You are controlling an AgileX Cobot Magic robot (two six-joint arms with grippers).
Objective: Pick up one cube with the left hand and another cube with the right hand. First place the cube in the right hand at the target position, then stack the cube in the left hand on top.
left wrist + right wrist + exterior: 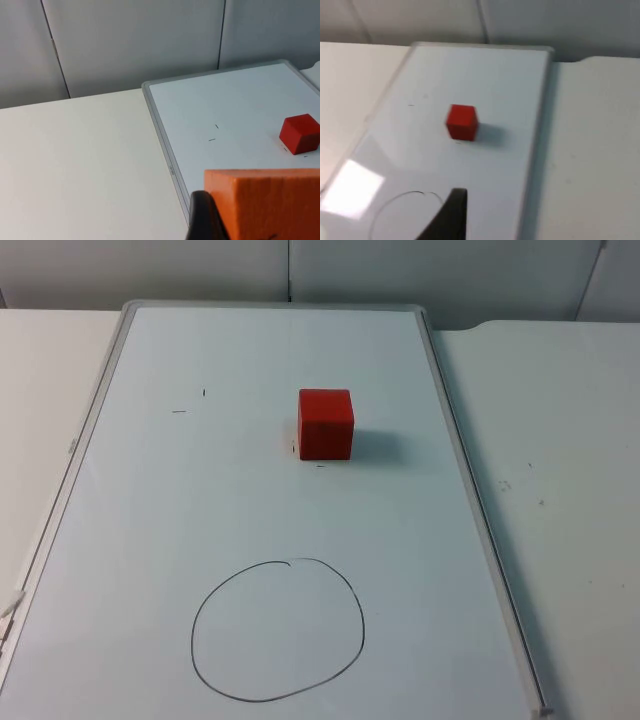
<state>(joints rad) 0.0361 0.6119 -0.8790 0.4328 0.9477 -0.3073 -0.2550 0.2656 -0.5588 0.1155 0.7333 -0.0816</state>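
The left hand (210,220) grips a matte orange cube (265,202). A smooth red cube (326,424) sits ahead on the glossy whiteboard (150,540); right hand's (451,215) grip open and empty.

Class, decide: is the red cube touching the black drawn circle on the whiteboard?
Apart. The top view shows the red cube standing well beyond the drawn circle, with a bare stretch of whiteboard between them.

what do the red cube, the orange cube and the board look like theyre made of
Red cube: matte, no glare, maybe painted wood or foam; the look leaves it open.
Orange cube, held at the left gripper: grainy, dull face, likely foam.
Board: smooth, glossy white surface with a reflection, grey metal-looking frame, a whiteboard with a pen-drawn circle.
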